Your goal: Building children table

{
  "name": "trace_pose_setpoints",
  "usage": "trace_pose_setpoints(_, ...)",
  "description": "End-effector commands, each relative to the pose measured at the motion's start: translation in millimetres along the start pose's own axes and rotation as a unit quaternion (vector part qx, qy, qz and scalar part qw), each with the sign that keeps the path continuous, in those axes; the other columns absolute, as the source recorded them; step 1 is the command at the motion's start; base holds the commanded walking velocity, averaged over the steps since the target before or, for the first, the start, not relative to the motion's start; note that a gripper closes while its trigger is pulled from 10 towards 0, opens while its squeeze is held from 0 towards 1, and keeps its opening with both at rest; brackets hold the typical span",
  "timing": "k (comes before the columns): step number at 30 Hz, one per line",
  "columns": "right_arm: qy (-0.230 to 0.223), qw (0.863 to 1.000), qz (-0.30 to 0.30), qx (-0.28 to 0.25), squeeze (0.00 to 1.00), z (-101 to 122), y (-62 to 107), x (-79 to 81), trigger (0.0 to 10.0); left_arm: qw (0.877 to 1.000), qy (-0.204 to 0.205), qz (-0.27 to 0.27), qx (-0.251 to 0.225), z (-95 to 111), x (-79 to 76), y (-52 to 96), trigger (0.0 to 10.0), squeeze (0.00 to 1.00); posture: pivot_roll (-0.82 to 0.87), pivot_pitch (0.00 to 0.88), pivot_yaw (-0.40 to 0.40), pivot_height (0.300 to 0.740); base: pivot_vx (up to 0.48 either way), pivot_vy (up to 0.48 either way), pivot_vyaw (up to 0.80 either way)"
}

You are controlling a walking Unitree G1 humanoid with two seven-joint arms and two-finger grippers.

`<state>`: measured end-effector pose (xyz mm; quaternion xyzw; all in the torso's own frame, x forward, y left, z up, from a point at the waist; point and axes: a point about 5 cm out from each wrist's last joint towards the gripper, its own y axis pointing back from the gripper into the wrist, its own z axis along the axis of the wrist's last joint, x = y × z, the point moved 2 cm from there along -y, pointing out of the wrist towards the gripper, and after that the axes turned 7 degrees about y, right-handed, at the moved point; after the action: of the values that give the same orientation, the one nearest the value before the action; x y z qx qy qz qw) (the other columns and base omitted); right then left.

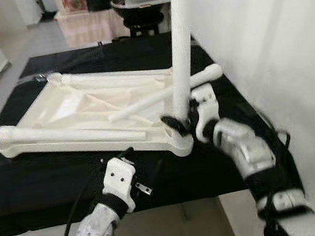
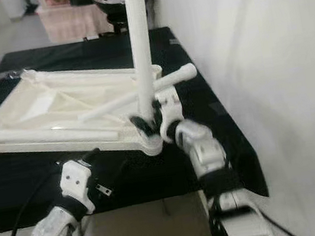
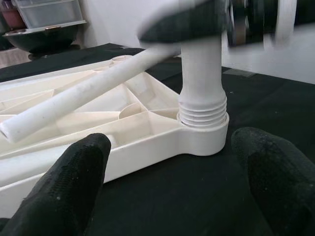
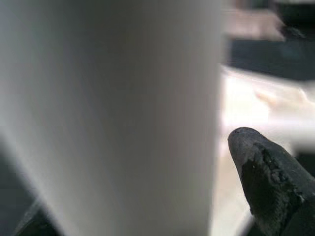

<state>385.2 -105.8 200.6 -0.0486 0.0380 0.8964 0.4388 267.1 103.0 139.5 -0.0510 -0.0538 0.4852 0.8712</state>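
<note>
While the right tool [image 1: 183, 120] clasps the upright leg [image 1: 179, 42], the left tool [image 1: 128, 154] hovers open.

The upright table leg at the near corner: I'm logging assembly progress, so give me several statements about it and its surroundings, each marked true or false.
1. The upright table leg stands in the corner socket of the upside-down tabletop. True.
2. The right claw grips that leg near its base. True.
3. The left claw is shut on the loose leg. False: its fingers are spread open, hovering over the black cloth short of the corner.
4. The loose leg lies on the floor. False: it lies slanted across the tabletop's ribbed underside.
5. The leg's threads are fully hidden in the socket. False: several thread ridges show above it.
</note>
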Motion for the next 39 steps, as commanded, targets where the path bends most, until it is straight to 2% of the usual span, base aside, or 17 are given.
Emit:
trace_pose_setpoints(1, 0.002, 0.999, 0.045, -0.007, 0.0, 4, -2.2, 4.2, 10.0, 1.0, -0.005, -0.001, 0.003, -3, -0.7, 0.4, 10.0, 0.0, 0.02, 0.073, -0.045, 0.74, 0.0, 0.0, 0.0)
trace_pose_setpoints(4, 0.044, 0.99, 0.132, -0.019, 0.0, 15, -0.2, 6.5, 10.0, 1.0, -0.004, 0.0, 0.002, -3, -1.2, 0.1, 10.0, 0.0, 0.02, 0.074, -0.05, 0.74, 0.0, 0.0, 0.0)
trace_pose_setpoints(5, 0.044, 0.99, 0.132, -0.019, 0.0, 15, -0.2, 6.5, 10.0, 1.0, -0.004, 0.0, 0.002, -3, -1.2, 0.1, 10.0, 0.0, 0.02, 0.074, -0.05, 0.74, 0.0, 0.0, 0.0)
trace_pose_setpoints(8, 0.079, 0.971, 0.225, -0.014, 0.0, 21, 1.6, 10.2, 10.0, 1.0, -0.004, 0.0, 0.002, -3, -1.9, 0.2, 10.0, 0.0, 0.03, 0.076, -0.053, 0.74, 0.0, 0.0, 0.0)
trace_pose_setpoints(9, 0.086, 0.968, 0.234, -0.008, 0.0, 22, 0.4, 8.9, 8.9, 1.0, -0.004, 0.0, 0.002, -3, -2.0, 0.2, 10.0, 0.0, 0.03, 0.078, -0.053, 0.74, 0.0, 0.0, 0.0)
trace_pose_setpoints(10, 0.091, 0.966, 0.241, -0.004, 0.0, 21, -0.5, 8.0, 5.3, 1.0, -0.004, 0.001, 0.002, -3, -2.3, 0.5, 10.0, 0.0, 0.03, 0.08, -0.052, 0.74, 0.0, 0.0, 0.0)
trace_pose_setpoints(11, 0.093, 0.966, 0.243, -0.001, 0.0, 22, -1.3, 6.9, 0.0, 1.0, -0.004, 0.0, 0.002, -2, -2.6, 0.7, 10.0, 0.0, 0.03, 0.081, -0.052, 0.74, 0.0, 0.0, 0.0)
trace_pose_setpoints(19, 0.089, 0.967, 0.24, 0.007, 0.0, 20, -3.4, 0.9, 0.0, 1.0, -0.002, -0.001, 0.003, -3, -4.0, 2.0, 10.0, 0.0, 0.04, 0.086, -0.051, 0.74, 0.0, 0.0, 0.0)
trace_pose_setpoints(24, 0.084, 0.972, 0.218, 0.017, 0.0, 10, 3.3, -5.2, 0.0, 1.0, 0.001, -0.001, 0.002, -2, -5.2, 2.8, 10.0, 0.0, 0.03, 0.088, -0.049, 0.74, 0.0, 0.0, 0.0)
trace_pose_setpoints(27, 0.078, 0.985, 0.145, 0.046, 0.0, -5, 16.5, -22.9, 0.0, 1.0, 0.003, -0.002, 0.002, -2, -5.9, 3.4, 10.0, 0.0, 0.03, 0.095, -0.041, 0.74, 0.0, 0.0, 0.0)
trace_pose_setpoints(29, 0.063, 0.994, 0.046, 0.077, 0.0, -21, 17.8, -26.9, 0.0, 1.0, 0.004, -0.003, 0.001, -1, -6.2, 4.6, 10.0, 0.0, 0.02, 0.102, -0.052, 0.74, 0.0, 0.0, 0.0)
trace_pose_setpoints(30, 0.063, 0.994, 0.046, 0.077, 0.0, -21, 17.8, -26.9, 0.0, 1.0, 0.004, -0.003, 0.001, -1, -6.2, 4.6, 10.0, 0.0, 0.02, 0.102, -0.052, 0.74, 0.0, 0.0, 0.0)
trace_pose_setpoints(31, 0.051, 0.993, -0.046, 0.092, 0.0, -30, 17.6, -30.6, 0.0, 1.0, 0.004, -0.003, 0.001, -1, -6.1, 4.9, 10.0, 0.0, 0.03, 0.103, -0.053, 0.74, 0.0, 0.0, 0.0)
trace_pose_setpoints(32, 0.051, 0.993, -0.046, 0.092, 0.0, -30, 17.6, -30.6, 0.0, 1.0, 0.004, -0.003, 0.001, -1, -6.1, 4.9, 10.0, 0.0, 0.03, 0.103, -0.053, 0.74, 0.0, 0.0, 0.0)
trace_pose_setpoints(33, 0.019, 0.989, -0.109, 0.095, 0.0, -40, 20.4, -19.0, 0.0, 1.0, 0.004, -0.002, 0.0, 0, -6.1, 4.8, 10.0, 0.0, 0.03, 0.114, -0.055, 0.74, 0.0, 0.0, 0.0)
trace_pose_setpoints(35, -0.016, 0.984, -0.153, 0.085, 0.0, -48, 19.4, 6.0, 0.0, 1.0, 0.003, 0.002, -0.001, 1, -5.2, 4.8, 10.0, 0.0, 0.03, 0.12, -0.048, 0.74, 0.0, 0.0, 0.0)
trace_pose_setpoints(39, -0.011, 0.983, -0.16, 0.087, 0.0, -52, 12.6, 14.2, 0.0, 1.0, 0.002, 0.008, -0.002, 1, -4.2, 4.7, 10.0, 0.0, 0.03, 0.116, -0.043, 0.74, 0.0, 0.0, 0.0)
